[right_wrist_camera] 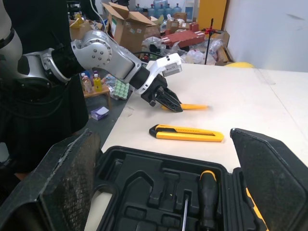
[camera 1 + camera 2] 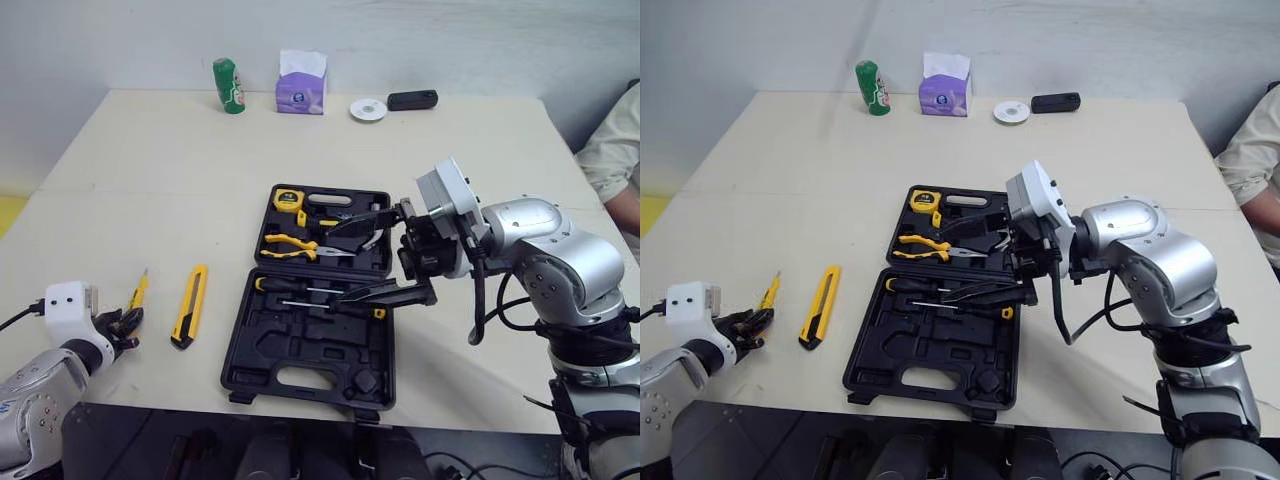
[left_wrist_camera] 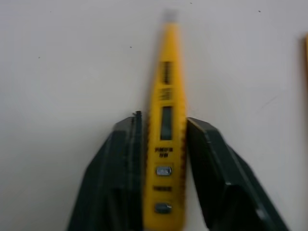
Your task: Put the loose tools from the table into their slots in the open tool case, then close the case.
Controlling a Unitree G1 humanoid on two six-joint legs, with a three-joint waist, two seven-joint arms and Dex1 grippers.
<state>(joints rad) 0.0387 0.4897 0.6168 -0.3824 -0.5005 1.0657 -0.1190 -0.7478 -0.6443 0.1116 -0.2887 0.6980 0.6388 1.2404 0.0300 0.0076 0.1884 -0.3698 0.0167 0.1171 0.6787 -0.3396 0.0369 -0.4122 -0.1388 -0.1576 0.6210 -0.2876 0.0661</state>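
**Near edge.** The left hand (image 2: 125,325) is closing on a yellow tester pen (image 3: 166,144), 1 black finger (image 3: 118,178) on each side of its body. The pen's tip points away from the robot over the counter (image 2: 150,170). Whether the pen touches the surface cannot be told. Just beside it, toward the case, a yellow utility knife (image 2: 189,305) lies flat on the counter, untouched.

**Centre.** The black tool case (image 2: 250,350) lies open, its 2 halves flat. The near half holds a black-handled screwdriver (image 2: 290,285) in a slot, with empty moulded recesses closer to the robot. The right hand (image 2: 338,262) hovers above the case's middle, its 2 fingers spread wide apart and holding nothing. The far half holds yellow-handled pliers (image 2: 290,245) and, behind them, a yellow tape measure (image 2: 288,198).

**Far edge.** Well apart from the case stand a green bottle (image 2: 229,85) and a purple tissue box (image 2: 301,85). To their right lie a white disc (image 2: 368,109) and a small black device (image 2: 412,99). A person's sleeve (image 2: 615,160) shows at the right side.
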